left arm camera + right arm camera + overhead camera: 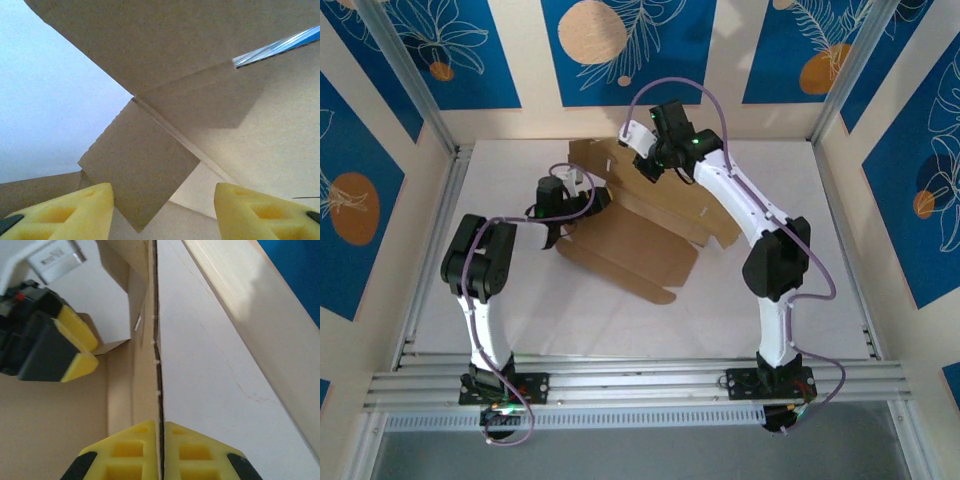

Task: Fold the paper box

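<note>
Brown paper box (630,245) on white worktop (770,300); R claw (161,450) pinches far wall (145,365) upright, L claw (162,210) open at left flap (140,170), prob. to fold it.

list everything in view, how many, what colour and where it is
paper box: one, brown cardboard, middle of the table, partly folded with its far panels raised
table: one, white, under the box
wall panels: several, blue with orange and white leaf print, around the table
frame rail: one, silver metal, along the near edge of the table
left gripper: one, yellow pads, open, at the left side of the box facing a flap
right gripper: one, yellow pads, shut on the edge of a raised box panel
</note>
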You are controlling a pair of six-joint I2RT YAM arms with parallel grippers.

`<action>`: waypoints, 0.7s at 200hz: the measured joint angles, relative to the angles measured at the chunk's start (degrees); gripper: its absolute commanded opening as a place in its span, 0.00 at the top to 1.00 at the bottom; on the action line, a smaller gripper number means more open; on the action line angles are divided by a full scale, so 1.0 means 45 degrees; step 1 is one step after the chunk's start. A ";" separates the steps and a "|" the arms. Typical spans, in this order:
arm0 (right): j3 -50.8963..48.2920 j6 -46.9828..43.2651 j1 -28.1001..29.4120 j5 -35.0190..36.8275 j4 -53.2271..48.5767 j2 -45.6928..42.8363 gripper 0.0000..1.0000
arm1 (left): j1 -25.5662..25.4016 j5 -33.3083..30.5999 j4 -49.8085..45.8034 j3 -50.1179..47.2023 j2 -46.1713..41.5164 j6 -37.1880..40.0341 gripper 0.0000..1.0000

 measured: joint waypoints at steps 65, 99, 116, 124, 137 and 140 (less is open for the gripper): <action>0.0078 -0.3269 0.0423 0.2574 0.1375 0.1739 1.00 | 0.0005 -0.0631 0.0379 -0.2307 -0.2817 -0.1331 0.46; -0.1287 -0.4983 0.0889 0.3565 0.3827 0.1331 1.00 | 0.0005 -0.1511 -0.0355 -0.2958 -0.5887 -0.1175 0.45; -0.2934 -0.6203 0.1175 0.3866 0.5751 0.0840 1.00 | 0.0019 -0.2399 -0.1302 -0.3109 -0.7397 -0.0855 0.45; -0.3769 -0.6941 0.1307 0.3939 0.6863 0.0622 1.00 | 0.0039 -0.2875 -0.1894 -0.3109 -0.8034 -0.0641 0.45; -0.4886 -0.7980 0.1452 0.4041 0.8534 0.0408 1.00 | 0.0083 -0.3725 -0.2837 -0.3109 -0.9015 -0.0282 0.44; -0.5158 -0.8262 0.1481 0.4070 0.9029 0.0364 1.00 | 0.0092 -0.3891 -0.3045 -0.3109 -0.9204 -0.0204 0.44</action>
